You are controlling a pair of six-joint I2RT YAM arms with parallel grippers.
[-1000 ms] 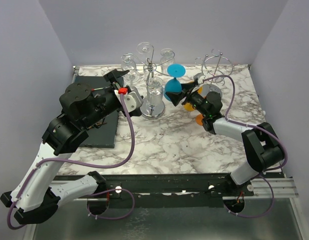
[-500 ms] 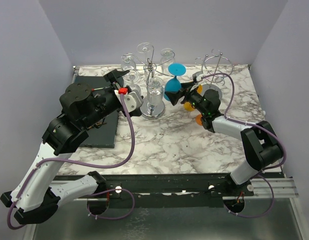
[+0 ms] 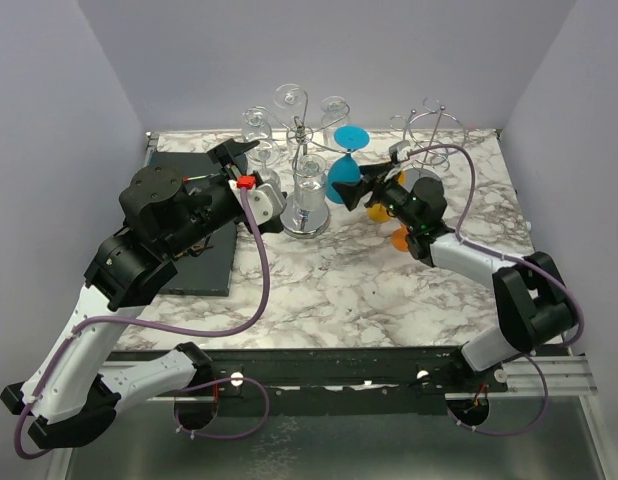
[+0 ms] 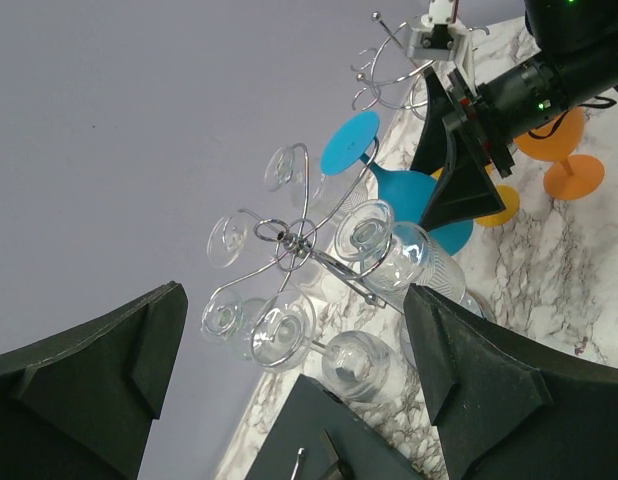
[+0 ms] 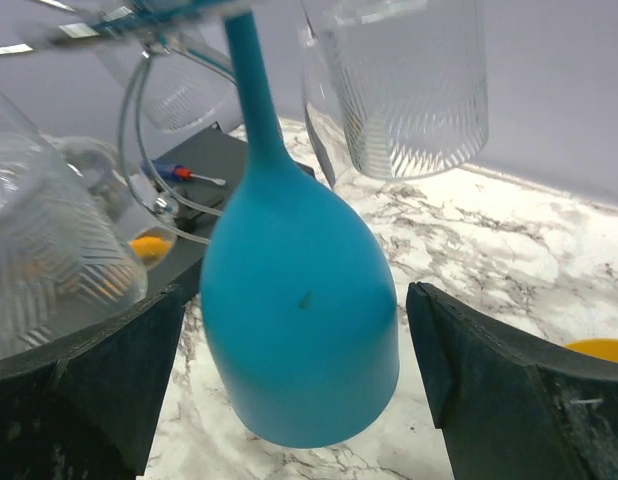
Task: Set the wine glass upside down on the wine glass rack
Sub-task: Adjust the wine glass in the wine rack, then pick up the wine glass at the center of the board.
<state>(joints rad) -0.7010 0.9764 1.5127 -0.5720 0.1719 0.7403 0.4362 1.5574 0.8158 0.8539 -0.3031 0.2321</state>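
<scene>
Blue wine glass (image 5: pixel 299 330) hangs bowl-down from the rack (image 3: pixel 301 128) by the table's (image 3: pixel 339 290) far edge. Right gripper (image 3: pixel 357 192) jaws spread either side of the bowl; left gripper (image 3: pixel 234 155) jaws spread, empty. Placement looks done; next, a straight retreat without knocking the bowl.

Straight ahead of your right hand (image 3: pixel 361 192), between its fingers (image 5: pixel 79 390), the wine glass (image 3: pixel 339 182) hangs upside down on the rack (image 3: pixel 303 135) among other glasses (image 3: pixel 309 185). Two standing glasses (image 3: pixel 399 238) sit on the desk (image 3: pixel 349 290) beneath that hand's wrist. A second rack (image 3: pixel 434 125) stands behind it, rightward; your left hand (image 3: pixel 234 155) lies beyond the first rack.
</scene>
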